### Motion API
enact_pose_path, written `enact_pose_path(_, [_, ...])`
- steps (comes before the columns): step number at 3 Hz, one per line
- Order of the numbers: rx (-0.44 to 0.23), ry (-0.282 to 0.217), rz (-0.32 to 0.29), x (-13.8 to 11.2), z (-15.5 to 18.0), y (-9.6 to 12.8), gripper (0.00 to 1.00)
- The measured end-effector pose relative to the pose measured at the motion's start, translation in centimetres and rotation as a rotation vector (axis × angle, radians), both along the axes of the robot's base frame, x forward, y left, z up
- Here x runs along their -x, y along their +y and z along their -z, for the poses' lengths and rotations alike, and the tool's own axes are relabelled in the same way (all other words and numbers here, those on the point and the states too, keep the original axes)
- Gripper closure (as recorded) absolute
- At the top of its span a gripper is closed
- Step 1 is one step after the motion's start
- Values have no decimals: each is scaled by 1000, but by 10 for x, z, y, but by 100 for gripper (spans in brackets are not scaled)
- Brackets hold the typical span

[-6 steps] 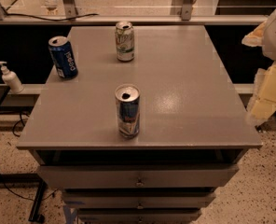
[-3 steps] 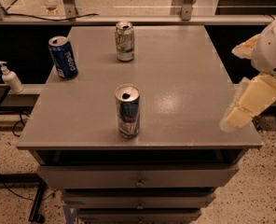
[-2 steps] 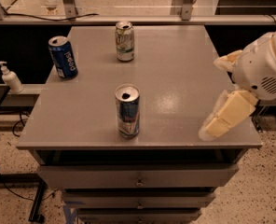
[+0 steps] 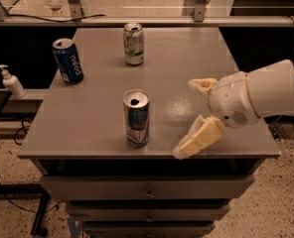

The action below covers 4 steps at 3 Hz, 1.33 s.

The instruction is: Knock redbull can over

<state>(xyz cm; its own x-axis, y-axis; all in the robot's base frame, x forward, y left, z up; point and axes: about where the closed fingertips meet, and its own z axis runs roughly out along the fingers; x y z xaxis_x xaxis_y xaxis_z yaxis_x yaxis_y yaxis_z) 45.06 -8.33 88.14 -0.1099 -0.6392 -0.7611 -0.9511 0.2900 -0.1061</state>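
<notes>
The redbull can [image 4: 136, 118] is slim, blue and silver with a silver top. It stands upright near the front middle of the grey table [image 4: 97, 113]. My gripper [image 4: 185, 118] reaches in from the right, just right of the can and at about its height, not touching it. Its two pale fingers [image 4: 200, 137] are spread apart with nothing between them. The white arm fills the right side of the view.
A dark-blue Pepsi can [image 4: 67, 61] stands at the back left of the table. A pale white-green can [image 4: 133, 43] stands at the back middle. A soap dispenser [image 4: 10, 82] sits on a ledge left of the table. Drawers lie below the front edge.
My gripper has moved in from the right edge toward the left and front, ending close beside the redbull can. The cans have not moved.
</notes>
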Motion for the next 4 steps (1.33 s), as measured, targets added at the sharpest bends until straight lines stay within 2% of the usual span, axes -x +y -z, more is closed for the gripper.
enact_pose_path(1, [-116,6,-7,-10,4,29,0])
enact_pose_path(3, [-255,91,63,-18,-6,77,0])
enact_pose_path(4, [-306,94,79,-23,-5,101,0])
